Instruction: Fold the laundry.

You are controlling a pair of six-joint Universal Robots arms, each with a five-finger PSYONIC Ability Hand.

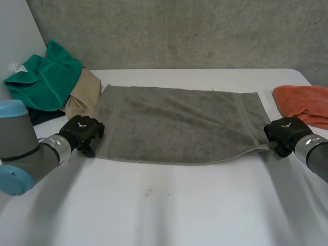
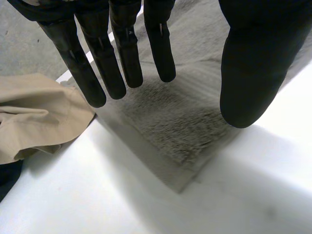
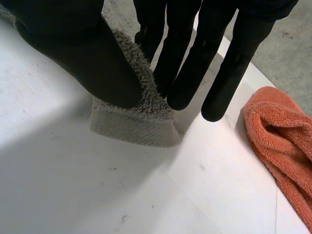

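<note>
The fingers [image 2: 100, 58] of the left hand [image 1: 82, 130] are held straight and spread, with the thumb [image 2: 253, 73] set apart, and nothing is gripped. The near left corner of the grey towel [image 1: 174, 123] lies flat on the worktop [image 1: 179, 205] just beneath the fingertips, under the gap between them and the thumb. At the right hand [image 1: 284, 132] the opposite near corner is pinched — it is raised off the worktop and clamped between thumb and fingers [image 3: 183, 73]. The towel is spread flat, its long axis running from one hand to the other, so each near corner is met by its own arm and the far long edge lies ahead of both sets of fingertips. A fold away from the robot is judged likely; for that, the left corner would first have to be closed upon — one end alone is held. A beige cloth [image 2: 34, 117] lies just beside the left fingers, close against the towel's short edge. An orange cloth [image 3: 282, 131] lies near the right fingers, apart from the towel.
</note>
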